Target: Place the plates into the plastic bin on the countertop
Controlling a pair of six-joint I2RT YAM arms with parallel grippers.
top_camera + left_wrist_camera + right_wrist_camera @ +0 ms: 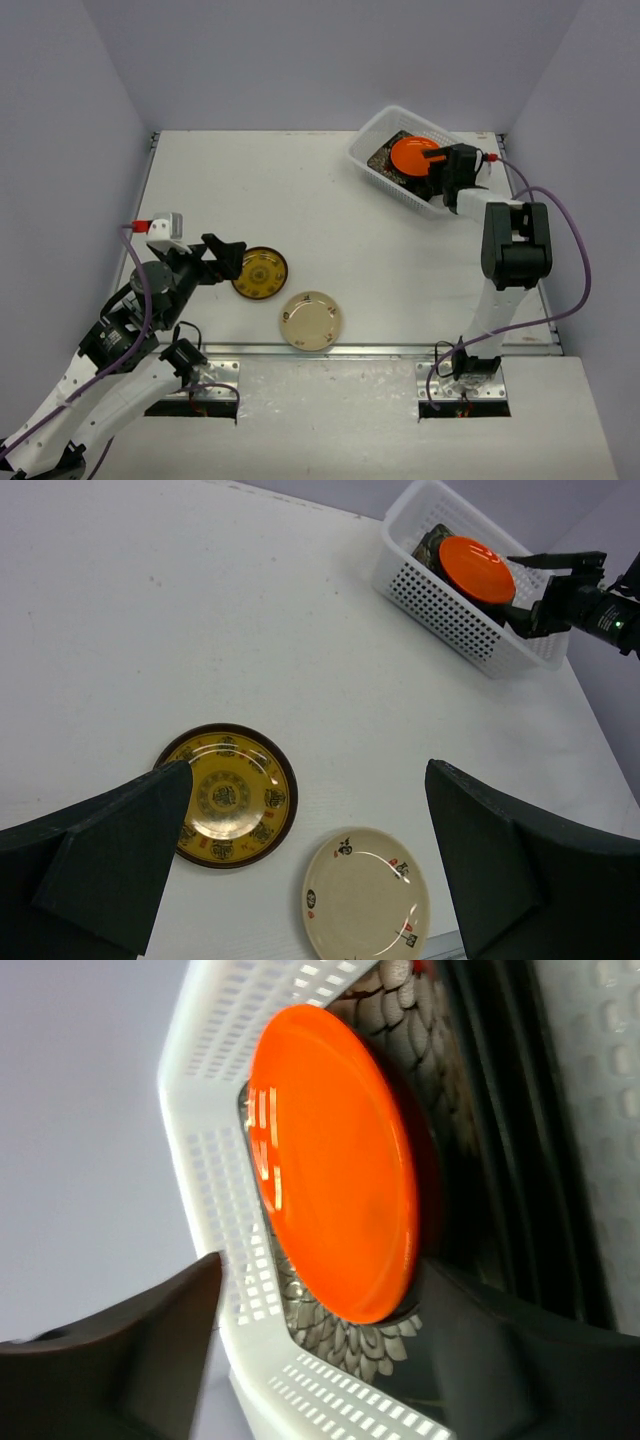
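The orange plate [413,153] lies in the plastic bin [385,182], tilted and resting on top of a dark plate with a scale-like floral pattern [400,1000] that shows around its edges. The bin sits at the far right corner of the white bench [300,190], turned diagonally, with its far end close to the back wall and its right end near the bench's right edge. From there the middle and far left of the bench are bare, which gives me wide room to move. Two more plates lie flat near the front: a round brown-yellow patterned plate [260,272] at front left, and a round cream plate [311,320] just to its right and nearer me. The two are close together but not touching, and the cream one lies just short of the metal rail [400,349] along the front edge. Pale walls close off the back and both sides. The right arm reaches over the right side of the bench, and its purple cable [578,260] loops out past the right edge. My right tool [440,175] is at the bin's near-right end with its fingers parted on either side of the orange plate's edge. In the wrist view one finger [110,1360] is clear of the plate, by the bin's slotted wall. I cannot tell whether the other finger touches the plate. My left tool [228,258] hangs just left of the brown-yellow plate, spread wide and holding nothing.
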